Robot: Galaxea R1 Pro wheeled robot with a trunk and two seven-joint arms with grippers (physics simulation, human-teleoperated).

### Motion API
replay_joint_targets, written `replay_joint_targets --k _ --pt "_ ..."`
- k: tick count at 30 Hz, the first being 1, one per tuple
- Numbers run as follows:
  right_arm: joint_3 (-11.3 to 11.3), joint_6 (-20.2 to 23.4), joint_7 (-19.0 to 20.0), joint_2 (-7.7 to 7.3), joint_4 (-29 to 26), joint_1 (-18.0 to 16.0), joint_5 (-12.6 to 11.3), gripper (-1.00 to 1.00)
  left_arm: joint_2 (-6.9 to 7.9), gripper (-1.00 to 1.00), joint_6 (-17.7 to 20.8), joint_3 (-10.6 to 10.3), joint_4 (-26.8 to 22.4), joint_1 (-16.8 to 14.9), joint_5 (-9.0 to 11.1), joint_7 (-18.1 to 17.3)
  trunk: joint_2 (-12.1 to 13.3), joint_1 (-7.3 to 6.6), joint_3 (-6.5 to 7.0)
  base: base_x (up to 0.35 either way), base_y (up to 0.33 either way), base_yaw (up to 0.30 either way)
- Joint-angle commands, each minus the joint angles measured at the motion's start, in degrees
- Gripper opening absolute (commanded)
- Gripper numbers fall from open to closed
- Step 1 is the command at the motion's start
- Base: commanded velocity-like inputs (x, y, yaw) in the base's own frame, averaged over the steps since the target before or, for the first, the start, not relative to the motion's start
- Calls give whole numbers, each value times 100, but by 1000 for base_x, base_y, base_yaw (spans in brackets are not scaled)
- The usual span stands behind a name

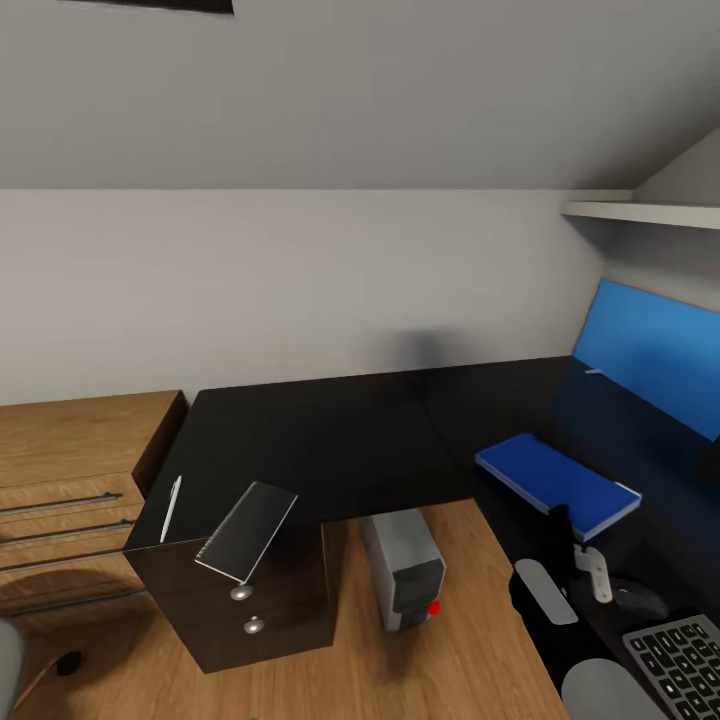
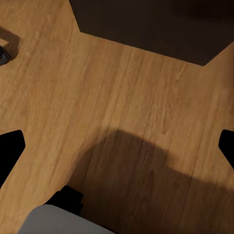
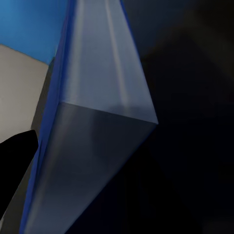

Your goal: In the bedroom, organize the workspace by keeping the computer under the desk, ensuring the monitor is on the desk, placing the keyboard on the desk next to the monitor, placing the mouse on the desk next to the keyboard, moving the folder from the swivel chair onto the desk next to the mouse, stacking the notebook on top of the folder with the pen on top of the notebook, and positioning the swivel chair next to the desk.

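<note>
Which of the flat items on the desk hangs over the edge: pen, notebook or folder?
The notebook: it juts past the desk front corner above the drawers. The pen and blue folder lie fully on top.

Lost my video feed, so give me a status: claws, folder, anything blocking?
Right claw at the folder, grip unclear. Folder flat on the desk near the mouse. Notebook overhangs the desk edge, pen beside it. Nothing blocking.

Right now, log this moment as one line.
bright-blue flat folder: on glossy black desk | right gripper: at folder edge | dark notebook: overhanging desk corner
</note>
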Motion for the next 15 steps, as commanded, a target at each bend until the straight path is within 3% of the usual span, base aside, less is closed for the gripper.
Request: replay_joint_targets --k 1,9,15 --pt "9 17 -46 -7 -9 -2 23 -100 5 100 -41 -40 0 -5 61 36 -3 0 -5 0 0 0" --pt "4 533 -31 -149 -88 -2 115 -100 5 100 -40 -40 7 -5 66 35 -3 0 -5 0 0 0" --pt "3 642 -36 -238 -177 -2 117 -100 5 100 -35 -40 9 -5 66 36 -3 0 -5 0 0 0"
